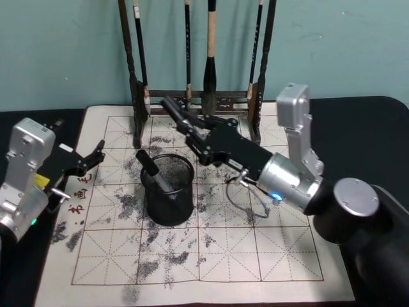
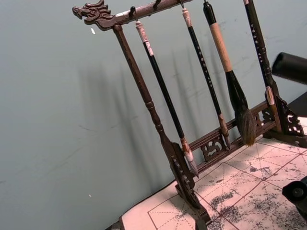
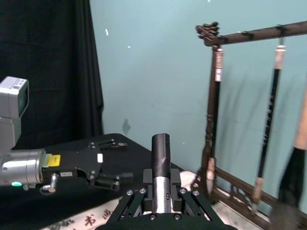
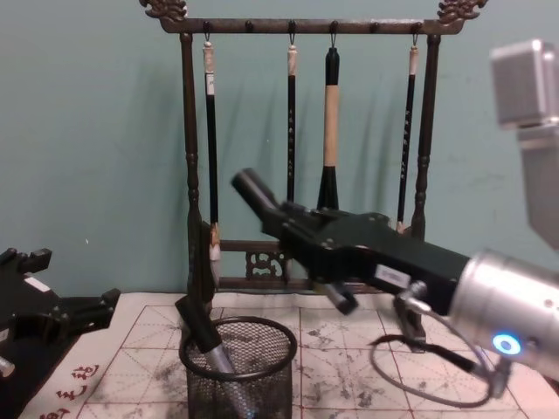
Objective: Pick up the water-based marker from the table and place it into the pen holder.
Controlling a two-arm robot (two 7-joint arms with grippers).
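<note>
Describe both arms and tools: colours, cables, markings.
Both arms: silver cylindrical wrists, boxy silver modules, black angular tools. The right tool has a white label, a blue light and a thin looped cable beneath the wrist. The left tool has a yellow label and a green light.

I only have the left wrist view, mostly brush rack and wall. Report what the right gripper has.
Observer: The right gripper is shut on a marker, whose free end points up towards the rack.
Operator: Tell me what is in the holder.
Observer: A second marker leans inside the holder, which stands on the mat.
Operator: Give me the left gripper.
Observer: The left gripper is open and hangs at the mat's left edge, apart from the holder.
</note>
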